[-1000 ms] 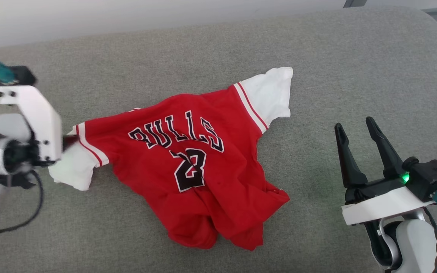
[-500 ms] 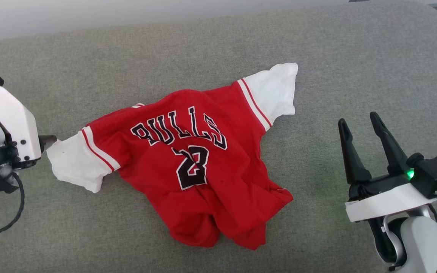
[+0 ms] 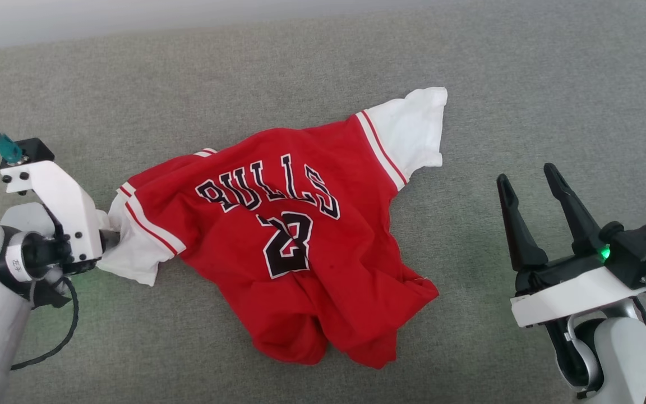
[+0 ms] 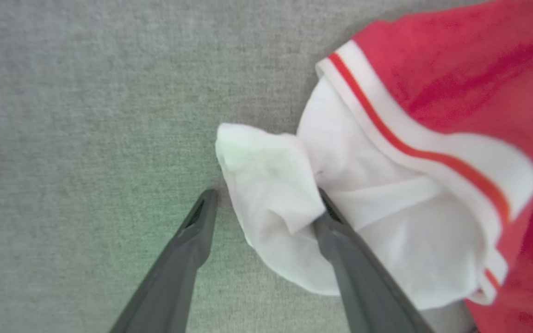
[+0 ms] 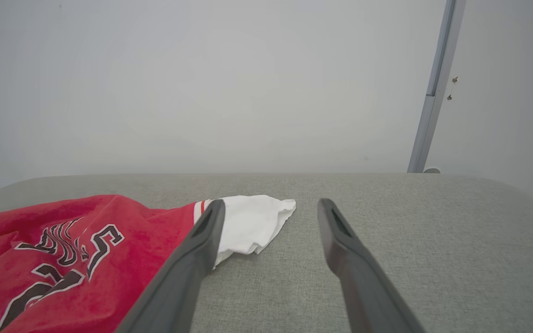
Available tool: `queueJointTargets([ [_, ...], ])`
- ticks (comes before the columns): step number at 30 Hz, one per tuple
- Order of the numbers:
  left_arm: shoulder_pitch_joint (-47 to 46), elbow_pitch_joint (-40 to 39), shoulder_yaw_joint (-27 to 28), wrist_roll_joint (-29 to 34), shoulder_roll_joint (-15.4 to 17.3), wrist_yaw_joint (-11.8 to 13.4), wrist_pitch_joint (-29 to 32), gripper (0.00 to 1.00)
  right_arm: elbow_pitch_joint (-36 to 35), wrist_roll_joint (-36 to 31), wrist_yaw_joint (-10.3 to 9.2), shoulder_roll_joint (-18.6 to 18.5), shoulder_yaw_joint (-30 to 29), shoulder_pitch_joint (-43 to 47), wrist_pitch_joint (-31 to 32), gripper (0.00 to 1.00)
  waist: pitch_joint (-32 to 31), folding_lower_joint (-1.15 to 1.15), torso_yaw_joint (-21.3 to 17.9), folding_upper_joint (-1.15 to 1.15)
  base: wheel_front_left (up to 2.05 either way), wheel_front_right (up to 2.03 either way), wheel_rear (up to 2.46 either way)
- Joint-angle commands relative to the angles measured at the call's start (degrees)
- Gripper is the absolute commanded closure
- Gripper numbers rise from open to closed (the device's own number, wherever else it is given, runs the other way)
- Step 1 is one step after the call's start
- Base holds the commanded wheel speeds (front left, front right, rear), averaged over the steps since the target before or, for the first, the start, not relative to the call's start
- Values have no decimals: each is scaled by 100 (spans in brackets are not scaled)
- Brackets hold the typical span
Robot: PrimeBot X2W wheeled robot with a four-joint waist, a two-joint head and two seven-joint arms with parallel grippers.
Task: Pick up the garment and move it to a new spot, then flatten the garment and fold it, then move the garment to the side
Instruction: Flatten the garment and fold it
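Observation:
The garment [image 3: 300, 247], a red jersey with black "BULLS" lettering and a number facing up, lies rumpled in the middle of the grey cushion. One white sleeve [image 3: 413, 132] spreads out at the far right, and the other white sleeve [image 3: 132, 255] is bunched at the left. My left gripper [image 3: 111, 235] sits against that bunched sleeve. In the left wrist view the left gripper [image 4: 266, 196] is open, and a fold of the sleeve [image 4: 271, 185] lies between its fingers. My right gripper [image 3: 526, 175] is open and empty, off to the garment's right [image 5: 271, 203].
The grey padded surface [image 3: 525, 84] runs wide on all sides of the jersey. Its back edge meets a pale wall [image 5: 201, 83], and a light metal post [image 5: 435, 88] stands at the far right. A black cable [image 3: 54, 342] hangs below my left wrist.
My left gripper drew back from the left sleeve, then came in again, and the sleeve is now bunched between its open fingers. The right arm has barely moved. The camera has shifted slightly.

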Motion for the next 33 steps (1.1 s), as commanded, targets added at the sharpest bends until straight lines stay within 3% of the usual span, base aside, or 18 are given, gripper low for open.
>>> queueJointTargets([
  [1, -16, 63, -20, 49, -21, -58, -82, 0, -22, 4, -2, -15, 9, -46, 31, 0, 17, 0, 8, 0, 0, 0, 0],
  [4, -64, 569, -49, -5, -307, -269, -426, 0, -3, 113, -2, -93, 142, -124, 203, 0, 73, 0, 21, 0, 0, 0, 0],
  [5, -83, 682, -99, 28, -342, -345, -483, 96, 12, 145, -2, -118, 164, -151, 262, 0, 88, 0, 26, 0, 0, 0, 0],
  [6, -113, 803, -126, 56, -374, -379, -517, 100, 30, 179, -2, -149, 171, -187, 323, 0, 101, 0, 39, 0, 0, 0, 0],
  [15, -608, 1278, -292, 189, -701, -614, -732, 100, 511, 632, -2, -554, 249, -944, 1156, 0, 287, 0, 345, 0, 0, 0, 0],
  [26, -1172, 1588, -529, 337, -1242, -877, -1003, 100, 1791, 1529, -2, -1232, 884, -2431, 2493, 0, 623, 0, 895, 0, 0, 0, 0],
  [33, -1472, 1780, -654, 378, -1494, -1043, -1169, 100, 2742, 1814, -2, -1465, 1201, -3308, 3343, 0, 837, 0, 1208, 0, 0, 0, 0],
])
